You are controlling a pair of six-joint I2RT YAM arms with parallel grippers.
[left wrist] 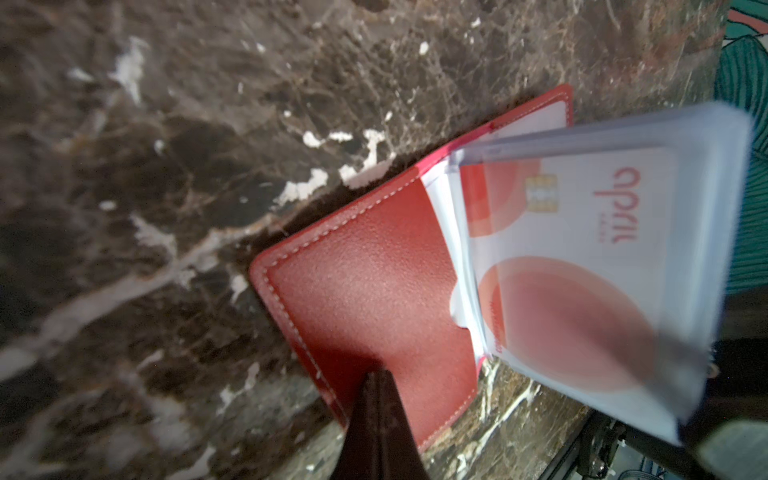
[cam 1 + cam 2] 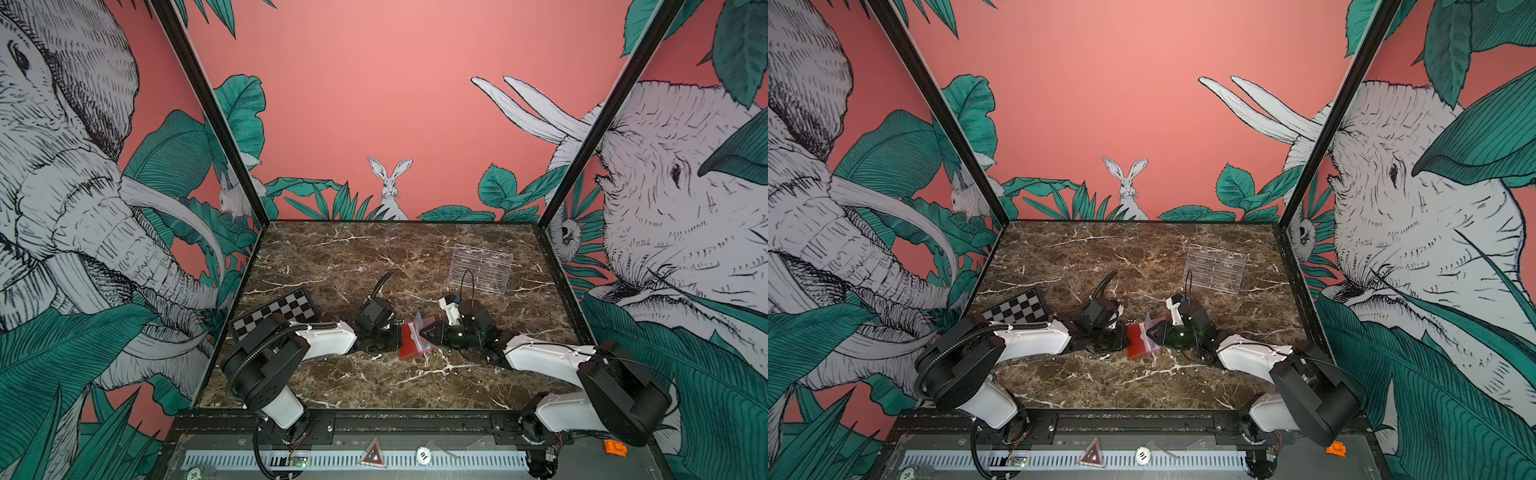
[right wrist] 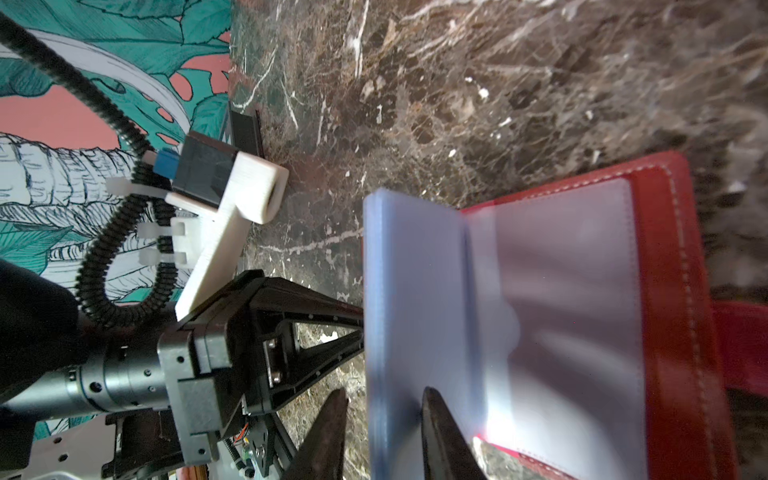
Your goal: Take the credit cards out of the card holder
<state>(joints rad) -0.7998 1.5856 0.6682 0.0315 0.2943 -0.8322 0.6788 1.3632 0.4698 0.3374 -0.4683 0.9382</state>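
Marble counter (image 2: 374,257): closed left pincer (image 2: 397,334) is pinning card holder (image 2: 409,348) while open right pincer (image 3: 384,399) is straddling sleeves (image 3: 415,291), ideally isolating one credit card (image 1: 582,249).

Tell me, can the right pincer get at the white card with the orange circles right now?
Probably not directly: the right pincer straddles the raised clear sleeves, and the white card sits inside one, so plastic covers it.

The word "april" is printed in red-orange letters, turned sideways, on the white credit card (image 1: 582,257) behind a clear sleeve (image 1: 715,232), smaller print along the card's edge is too blurred to be read, "10" is marked on a round white disc (image 2: 423,456) on the front ledge (image 2: 478,459), "20" is marked on a second disc (image 2: 193,473), a red mark is shown on a triangular sign (image 2: 373,454).
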